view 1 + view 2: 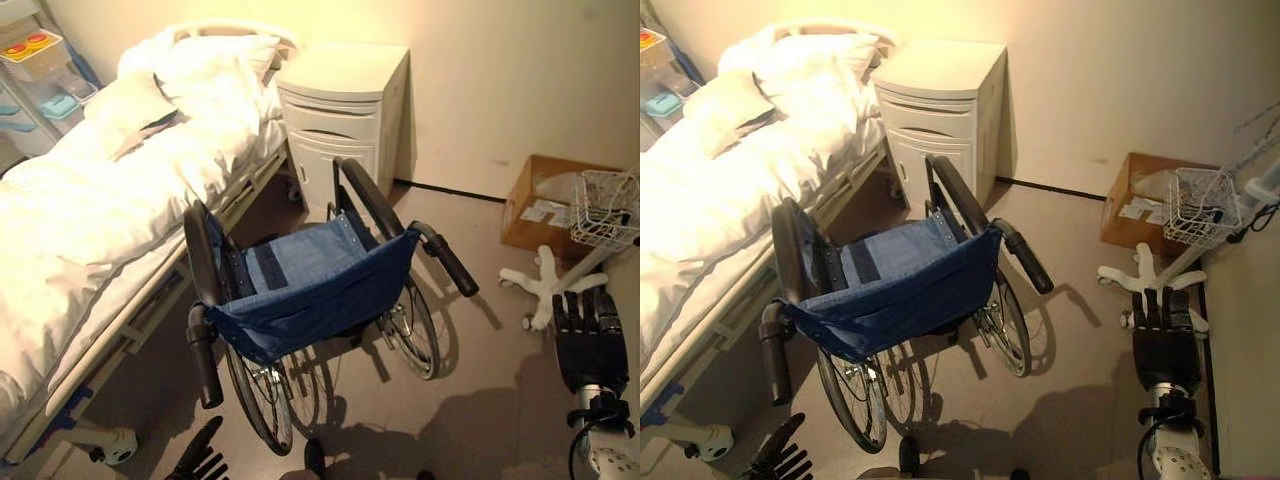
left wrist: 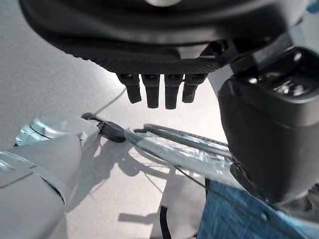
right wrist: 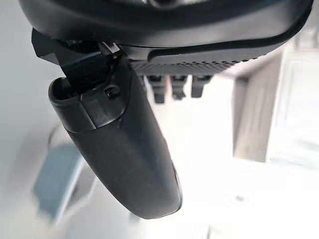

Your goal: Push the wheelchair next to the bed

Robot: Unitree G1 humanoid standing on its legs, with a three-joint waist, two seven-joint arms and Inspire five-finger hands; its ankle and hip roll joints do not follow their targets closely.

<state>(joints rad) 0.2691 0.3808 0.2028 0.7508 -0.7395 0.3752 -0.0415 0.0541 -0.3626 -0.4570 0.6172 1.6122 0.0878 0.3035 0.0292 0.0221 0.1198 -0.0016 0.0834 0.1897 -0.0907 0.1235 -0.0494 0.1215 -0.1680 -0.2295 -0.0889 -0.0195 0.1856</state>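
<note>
The wheelchair (image 1: 310, 300) stands on the grey floor (image 1: 480, 400) just beside the bed (image 1: 90, 230), its blue sling seat and back facing up at the head camera, its front pointing toward the white bedside cabinet (image 1: 345, 115) against the wall. Both push handles stick back toward the robot, and neither hand is on them. The left hand (image 1: 200, 458) sits low at the bottom edge, below the near left handle and apart from it, fingers spread and relaxed, holding nothing. The right hand (image 1: 590, 340) hangs well off to the right of the chair, fingers straight and flat, nothing in it either.

The left wrist view gives what the head camera cannot: a close look past the straight fingers (image 2: 152, 92) at a spoked wheel rim (image 2: 179, 147) and a corner of blue fabric (image 2: 239, 214), with bare floor between. The right wrist view shows the thumb (image 3: 119, 149) standing free and pale, washed-out shapes beyond that I cannot make out.

From the head camera, the bed carries white sheets and pillows (image 1: 215, 60), with a plastic drawer cart (image 1: 40, 75) at its far side. Right of the cabinet, a cardboard box (image 1: 545, 205) sits by the wall, and a white wire basket (image 1: 605, 210) on a white star-shaped wheeled base (image 1: 545, 280) stands near the right hand.
</note>
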